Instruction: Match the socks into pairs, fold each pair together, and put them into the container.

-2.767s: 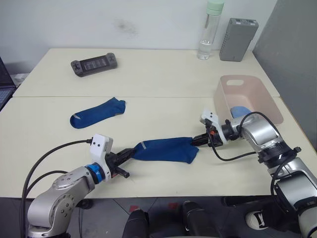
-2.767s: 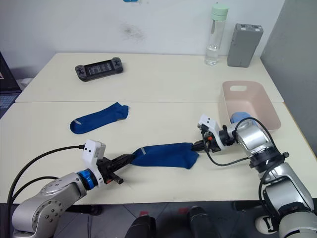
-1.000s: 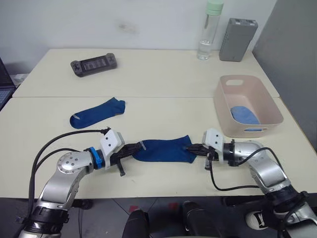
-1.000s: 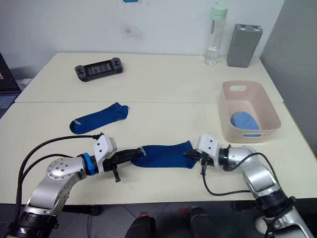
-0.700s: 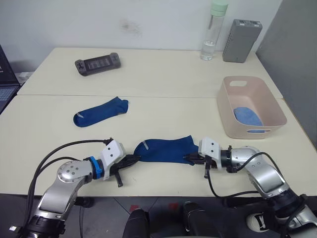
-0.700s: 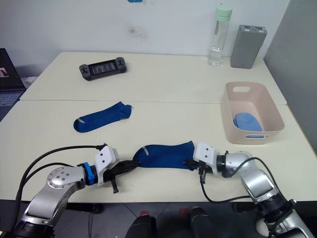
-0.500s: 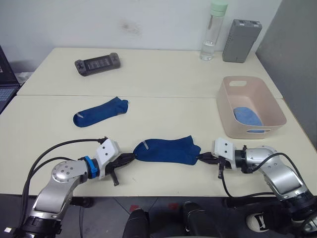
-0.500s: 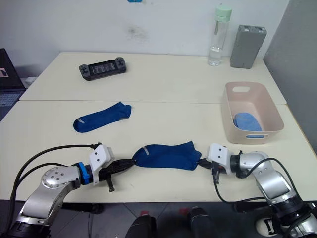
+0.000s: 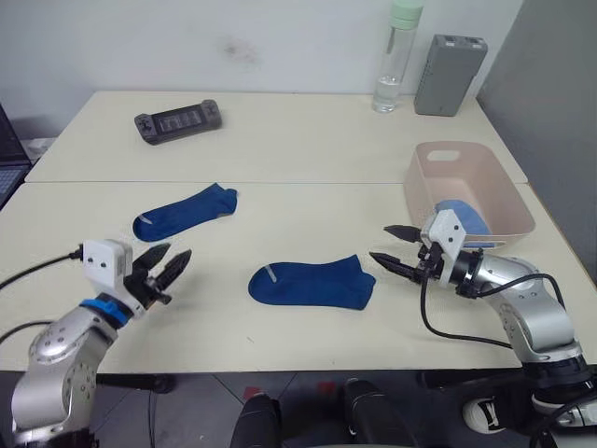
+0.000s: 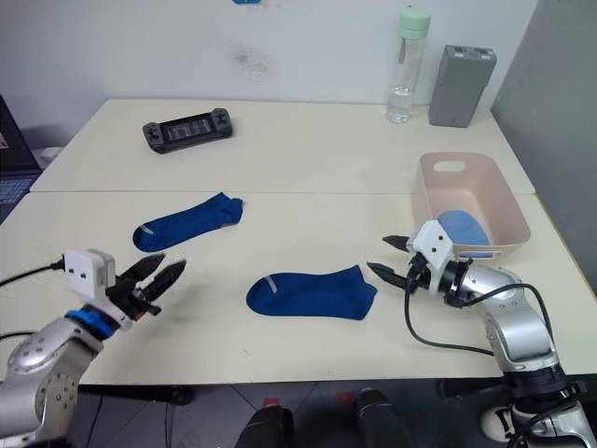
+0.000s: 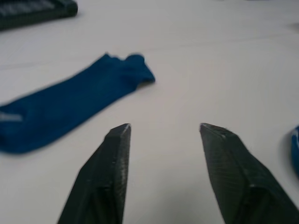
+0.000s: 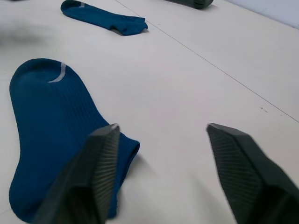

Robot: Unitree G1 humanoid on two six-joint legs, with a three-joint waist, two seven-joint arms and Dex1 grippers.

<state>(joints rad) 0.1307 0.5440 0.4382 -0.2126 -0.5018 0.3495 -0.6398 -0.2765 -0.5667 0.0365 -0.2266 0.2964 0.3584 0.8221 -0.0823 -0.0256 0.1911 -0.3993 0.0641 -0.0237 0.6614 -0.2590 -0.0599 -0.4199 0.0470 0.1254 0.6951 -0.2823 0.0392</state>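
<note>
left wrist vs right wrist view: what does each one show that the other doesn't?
Left wrist alone: its own open left pincer over bare table, and the far navy sock's toe end closest. Right wrist alone: the open right pincer and the near navy sock lying flat, grey mark at its toe. Both share the far sock, the tabletop and an edge of the black handheld console.

The light blue sock in the bin is being partly hidden by the right gripper and its camera block. In the left wrist view, the far sock is being blurred, the near sock is being cut off, and the black device is being cropped.
</note>
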